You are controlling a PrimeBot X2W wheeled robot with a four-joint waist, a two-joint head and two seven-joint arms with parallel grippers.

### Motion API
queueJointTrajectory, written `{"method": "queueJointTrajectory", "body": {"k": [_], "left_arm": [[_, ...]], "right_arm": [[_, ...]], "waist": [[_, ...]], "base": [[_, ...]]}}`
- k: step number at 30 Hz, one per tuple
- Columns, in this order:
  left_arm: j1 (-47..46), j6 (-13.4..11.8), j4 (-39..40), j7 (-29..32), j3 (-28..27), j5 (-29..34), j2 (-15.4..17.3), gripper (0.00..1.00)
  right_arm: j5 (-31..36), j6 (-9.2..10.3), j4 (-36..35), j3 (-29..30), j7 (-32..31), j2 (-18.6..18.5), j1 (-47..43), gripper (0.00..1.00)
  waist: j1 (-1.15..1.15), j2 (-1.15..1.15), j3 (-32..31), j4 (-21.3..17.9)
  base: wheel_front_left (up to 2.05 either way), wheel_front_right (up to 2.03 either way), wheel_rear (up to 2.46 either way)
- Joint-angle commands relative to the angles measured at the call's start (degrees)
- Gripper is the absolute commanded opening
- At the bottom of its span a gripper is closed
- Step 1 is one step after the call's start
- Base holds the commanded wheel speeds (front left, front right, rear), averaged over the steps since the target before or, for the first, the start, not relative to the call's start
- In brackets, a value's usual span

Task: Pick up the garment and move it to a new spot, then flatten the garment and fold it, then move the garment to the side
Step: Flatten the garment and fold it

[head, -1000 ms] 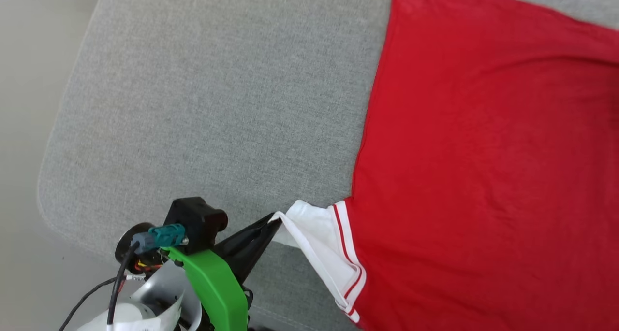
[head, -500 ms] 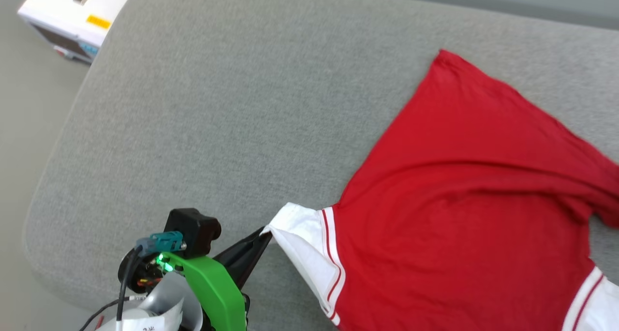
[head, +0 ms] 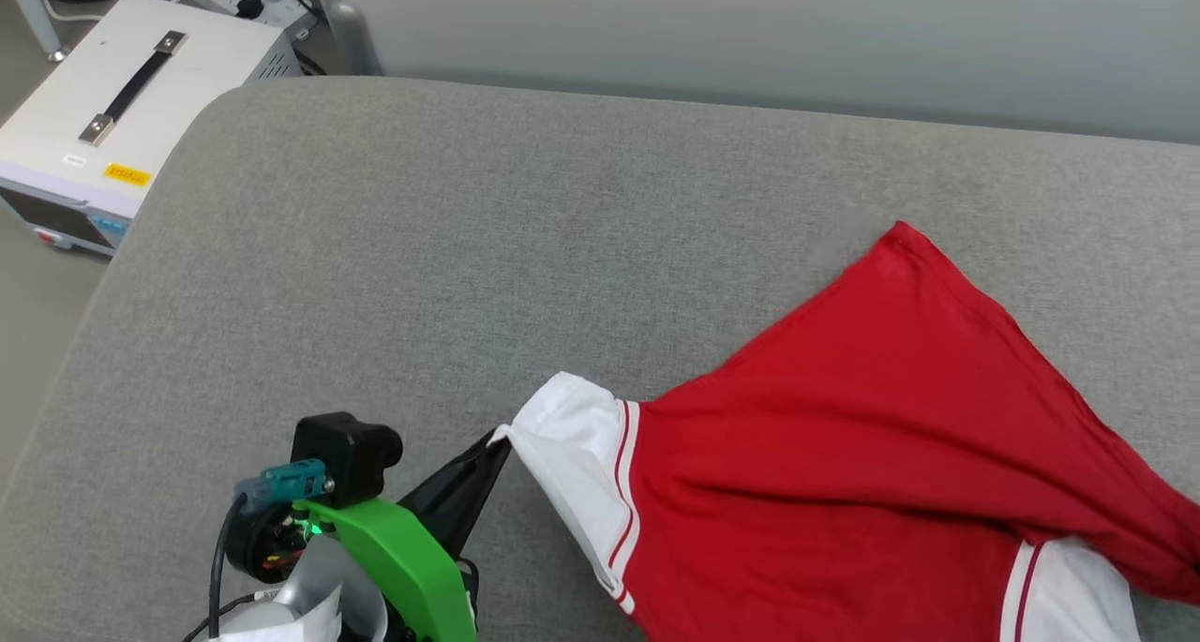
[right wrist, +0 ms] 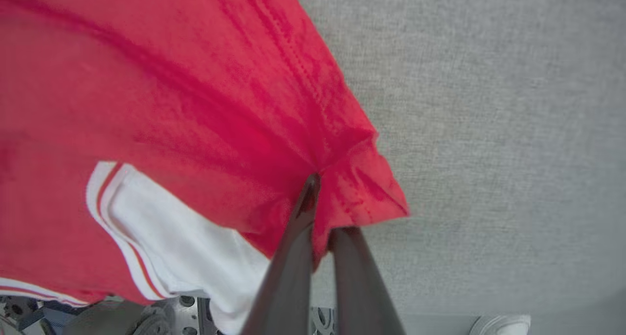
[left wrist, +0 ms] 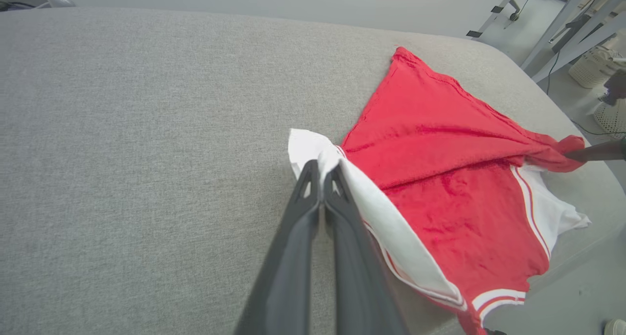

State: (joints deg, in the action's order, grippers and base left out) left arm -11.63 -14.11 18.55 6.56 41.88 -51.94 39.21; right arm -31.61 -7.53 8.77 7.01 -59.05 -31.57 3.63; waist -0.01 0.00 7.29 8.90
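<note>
The garment (head: 844,455), a red T-shirt with white sleeves and red-striped trim, lies partly lifted and creased on the grey cushion (head: 422,248). At the lower left of the head view my left gripper (head: 497,443) is shut on the tip of one white sleeve (head: 572,436). The left wrist view has those fingers (left wrist: 320,167) pinched together on that sleeve's edge. My right gripper (right wrist: 323,203) is shut on a bunched red hem corner (right wrist: 362,178), with the second white sleeve (right wrist: 171,217) beside it. That gripper's dark finger (left wrist: 596,151) holds the same corner near the cushion's right end.
A white box with a black handle (head: 112,126) stands on the floor off the cushion's far left corner. A pale wall runs behind the cushion. Metal table legs and white baskets (left wrist: 594,63) stand past its right end. Bare grey cushion stretches left of the garment.
The head camera has tilted up, bringing the box and wall into view. The garment's far hem corner has been drawn toward the near right, creasing the flat red cloth. My left grip is unchanged.
</note>
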Motion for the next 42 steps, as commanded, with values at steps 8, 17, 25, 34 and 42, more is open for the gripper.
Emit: {"method": "queueJointTrajectory", "body": {"k": [8, 17, 25, 34, 42], "left_arm": [[0.7, 0.1, -2.2, -2.3, -0.1, 0.1, -2.2, 0.00], [0.0, 1.0, -3.2, -2.3, 0.8, 0.5, -2.8, 0.00], [-0.6, 1.2, -2.8, -2.7, 0.9, 1.0, -2.8, 0.00], [-2.5, 1.6, -1.1, -2.7, 1.4, 2.2, -3.6, 0.00], [-5.2, 3.3, -1.7, -3.7, 2.2, 2.9, -6.0, 0.00]], "right_arm": [[3.9, 0.04, -6.0, 3.4, -2.4, 4.4, -8.4, 0.00], [3.7, 0.04, -7.0, 4.5, -2.2, 5.9, -9.3, 0.33], [1.0, 0.04, -13.2, 4.1, -5.0, 3.1, -4.2, 1.00], [0.5, 0.04, -17.3, 1.1, -9.5, 2.9, 10.7, 1.00], [2.8, 0.04, -10.8, -3.4, -10.8, 0.0, 21.6, 1.00]], "waist": [[0.01, 0.00, -2.1, -1.5], [0.01, 0.00, -1.7, -0.6], [0.01, 0.00, -0.2, 1.1], [0.01, 0.00, 5.6, 4.5], [0.01, 0.00, 11.3, 9.4]], "base": [[0.00, 0.00, 0.00], [0.00, 0.00, 0.00], [0.00, 0.00, 0.00], [0.00, 0.00, 0.00], [0.00, 0.00, 0.00]]}}
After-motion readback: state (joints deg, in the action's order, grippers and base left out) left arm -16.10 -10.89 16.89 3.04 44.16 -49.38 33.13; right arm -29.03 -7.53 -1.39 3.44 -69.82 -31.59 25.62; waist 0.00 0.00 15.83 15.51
